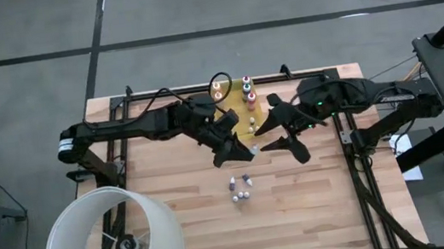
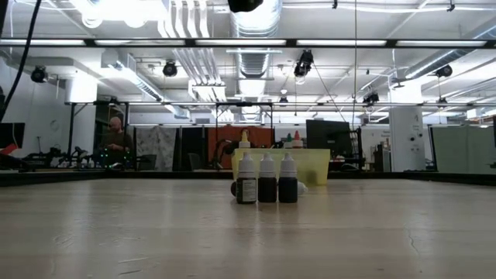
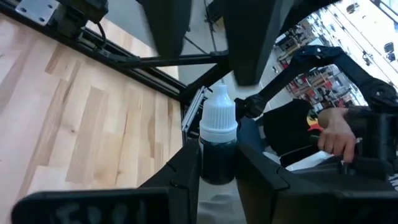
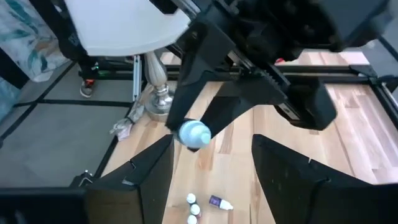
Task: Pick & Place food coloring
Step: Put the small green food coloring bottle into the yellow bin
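One dark-bodied, white-capped food coloring bottle [image 3: 218,143] sits clamped in the left gripper [image 1: 236,147] jaws above mid-table, right gripper [image 1: 280,144] jaws spread empty beside it; judgement: pass it to the right gripper, then release.

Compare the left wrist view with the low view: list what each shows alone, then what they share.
Left wrist only: the left end effector shut on a dark, white-capped bottle, and a person's hand beyond the table. Low view only: three dark bottles standing in a row before the yellow tray, no arms. Shared: the wooden table and the room behind.
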Controlling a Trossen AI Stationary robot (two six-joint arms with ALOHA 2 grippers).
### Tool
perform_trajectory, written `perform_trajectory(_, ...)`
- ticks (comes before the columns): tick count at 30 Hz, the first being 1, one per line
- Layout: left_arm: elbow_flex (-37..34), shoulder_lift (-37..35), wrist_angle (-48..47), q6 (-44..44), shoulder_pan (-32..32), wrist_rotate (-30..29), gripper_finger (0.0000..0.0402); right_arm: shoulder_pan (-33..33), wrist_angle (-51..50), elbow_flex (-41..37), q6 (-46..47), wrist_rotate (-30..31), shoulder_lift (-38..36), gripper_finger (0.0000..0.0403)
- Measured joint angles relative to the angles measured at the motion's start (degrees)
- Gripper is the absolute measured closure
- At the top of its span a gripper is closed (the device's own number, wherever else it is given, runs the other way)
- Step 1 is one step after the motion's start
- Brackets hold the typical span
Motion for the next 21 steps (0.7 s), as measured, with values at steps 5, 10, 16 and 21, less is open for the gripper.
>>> perform_trajectory(5,0.0,0.0,0.0,0.2,0.2,0.0,0.0337,0.0,-0.3,2.2,0.0,0.0,3.2,0.0195)
perform_trajectory(10,0.0,0.0,-0.1,0.2,0.3,0.1,0.0337,0.0,-2.3,3.9,0.3,-2.7,4.8,0.0197)
perform_trajectory(16,0.0,0.0,0.0,0.4,0.5,0.1,0.0337,0.0,-2.3,4.0,1.0,-4.2,5.1,0.0198)
perform_trajectory(21,0.0,0.0,0.0,0.6,0.7,0.1,0.0337,0.0,-2.3,4.0,1.1,-4.3,5.2,0.0211)
